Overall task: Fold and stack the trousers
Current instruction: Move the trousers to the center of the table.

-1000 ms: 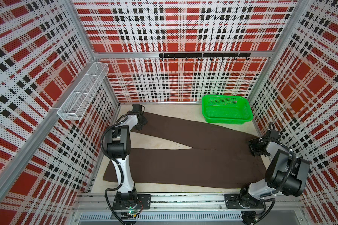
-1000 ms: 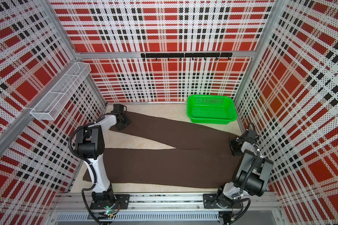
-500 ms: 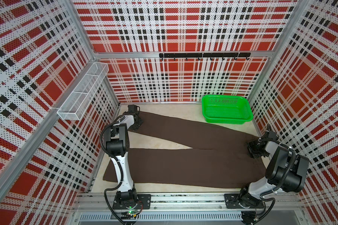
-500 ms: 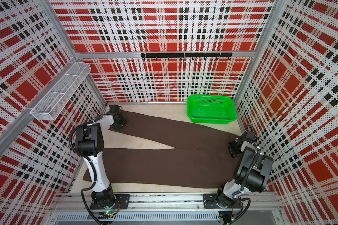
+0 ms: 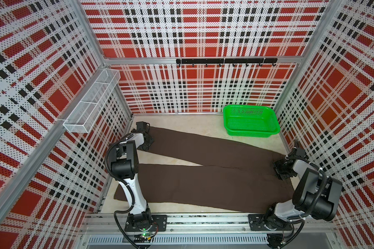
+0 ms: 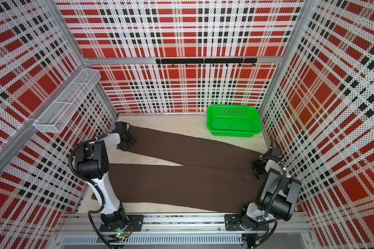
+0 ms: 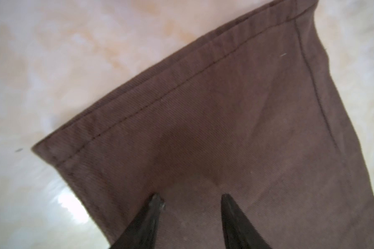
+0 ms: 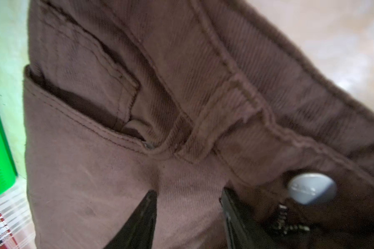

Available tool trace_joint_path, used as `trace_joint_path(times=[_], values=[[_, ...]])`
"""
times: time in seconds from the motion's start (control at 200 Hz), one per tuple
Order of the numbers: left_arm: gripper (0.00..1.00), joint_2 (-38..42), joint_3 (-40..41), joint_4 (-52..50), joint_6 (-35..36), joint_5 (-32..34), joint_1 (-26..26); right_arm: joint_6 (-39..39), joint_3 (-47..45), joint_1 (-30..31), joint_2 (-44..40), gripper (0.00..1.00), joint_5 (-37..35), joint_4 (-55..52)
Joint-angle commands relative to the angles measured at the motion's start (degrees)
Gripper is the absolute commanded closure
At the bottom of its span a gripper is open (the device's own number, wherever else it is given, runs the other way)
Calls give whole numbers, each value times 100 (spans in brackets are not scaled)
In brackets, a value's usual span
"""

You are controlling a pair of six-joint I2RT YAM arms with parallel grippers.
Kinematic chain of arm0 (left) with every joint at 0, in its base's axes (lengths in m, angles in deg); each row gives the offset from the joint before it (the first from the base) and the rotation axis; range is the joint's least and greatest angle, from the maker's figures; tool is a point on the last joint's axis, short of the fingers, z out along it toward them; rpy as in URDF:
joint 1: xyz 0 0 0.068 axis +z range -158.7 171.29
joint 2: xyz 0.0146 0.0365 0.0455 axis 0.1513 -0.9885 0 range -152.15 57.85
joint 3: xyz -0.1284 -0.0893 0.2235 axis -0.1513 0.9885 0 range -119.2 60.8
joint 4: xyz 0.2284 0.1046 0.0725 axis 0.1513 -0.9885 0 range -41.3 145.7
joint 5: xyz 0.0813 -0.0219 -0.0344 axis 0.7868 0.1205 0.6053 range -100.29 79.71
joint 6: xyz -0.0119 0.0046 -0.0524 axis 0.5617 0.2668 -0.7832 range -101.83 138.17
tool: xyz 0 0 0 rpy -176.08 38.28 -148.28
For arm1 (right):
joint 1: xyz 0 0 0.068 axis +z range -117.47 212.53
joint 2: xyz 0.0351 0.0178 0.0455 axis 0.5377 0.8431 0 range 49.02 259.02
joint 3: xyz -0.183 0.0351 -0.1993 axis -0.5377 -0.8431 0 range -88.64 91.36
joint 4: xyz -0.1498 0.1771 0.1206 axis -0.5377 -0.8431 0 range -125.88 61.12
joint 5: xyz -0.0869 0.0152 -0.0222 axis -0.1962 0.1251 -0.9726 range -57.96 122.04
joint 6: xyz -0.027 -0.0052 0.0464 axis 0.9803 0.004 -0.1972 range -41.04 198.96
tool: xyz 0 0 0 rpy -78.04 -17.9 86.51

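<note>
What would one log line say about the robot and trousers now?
trousers: spread flat, unfolded | left gripper: open over leg hem | right gripper: open beside waist button | green basket: empty

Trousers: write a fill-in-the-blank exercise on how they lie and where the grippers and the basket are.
1. The dark brown trousers lie spread out, waist toward the robot's ___ arm.
2. The left gripper is over a leg's stitched ___.
3. Beside the right gripper shows a round silver ___.
4. The mesh basket is bright ___.
Missing words: right; hem; button; green.
</note>
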Motion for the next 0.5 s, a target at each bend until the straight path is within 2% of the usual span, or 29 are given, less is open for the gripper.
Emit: trace_joint_path(times=[0.0, 0.12, 0.286, 0.326, 0.446, 0.496], values=[[49, 18, 416, -791, 105, 148, 222, 111, -120, -109, -191, 47, -452, -557], [47, 261, 262, -840, 136, 69, 208, 71, 185, -109, -473, 46, -311, -542], [42, 383, -502, -1039, 185, 19, -56, -69, 995, -109, -593, 43, -289, -498], [32, 387, -726, -1099, 185, 25, -130, -122, 1207, -102, -544, 43, -366, -512], [29, 385, -1213, -1186, 187, -12, -314, -163, 1795, -109, -206, 42, -606, -591], [24, 398, -1330, -1189, 176, -47, -362, -162, 1972, -117, -26, 41, -740, -574]])
